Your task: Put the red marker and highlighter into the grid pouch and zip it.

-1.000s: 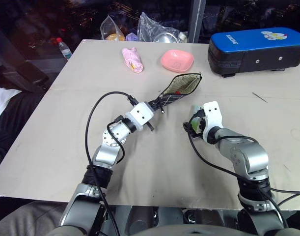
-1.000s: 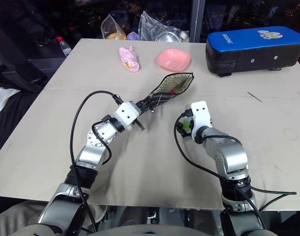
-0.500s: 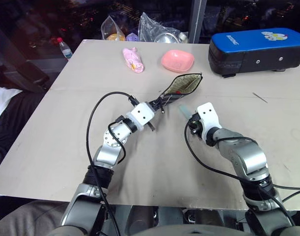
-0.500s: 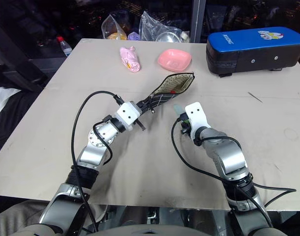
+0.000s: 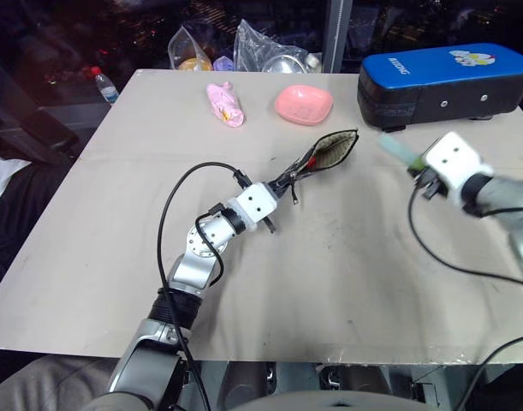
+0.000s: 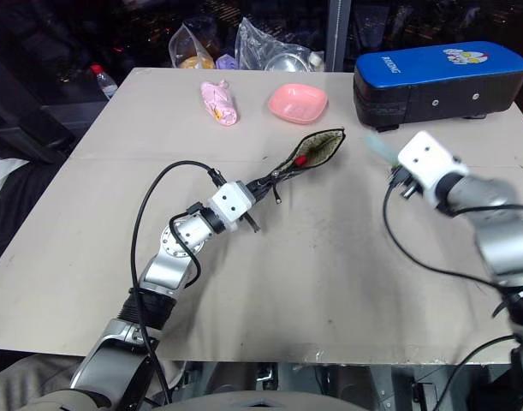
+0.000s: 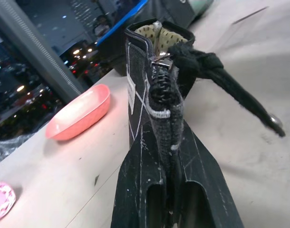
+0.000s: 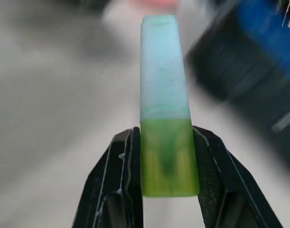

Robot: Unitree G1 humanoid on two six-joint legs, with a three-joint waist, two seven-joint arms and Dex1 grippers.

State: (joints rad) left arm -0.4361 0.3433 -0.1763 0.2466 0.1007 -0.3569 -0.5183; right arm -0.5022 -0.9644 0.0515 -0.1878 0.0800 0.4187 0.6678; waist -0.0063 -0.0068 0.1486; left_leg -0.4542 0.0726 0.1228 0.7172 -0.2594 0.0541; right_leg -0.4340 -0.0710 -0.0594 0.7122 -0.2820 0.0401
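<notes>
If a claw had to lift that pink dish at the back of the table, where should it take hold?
Probably by the rim of the pink dish, coming from above with one finger inside and one outside. It is a shallow, open, rounded bowl sitting upright, so the raised edge is the only thin part to pinch; the near side faces bare table.

In the frame's centre my left hand (image 6: 263, 184) pinches the end of the grid pouch (image 6: 317, 148), its mouth gaping with red showing inside. At right my right hand (image 6: 389, 163) holds the highlighter (image 6: 378, 147) above the worktop (image 6: 329, 274), below the blue case (image 6: 436, 77).
</notes>
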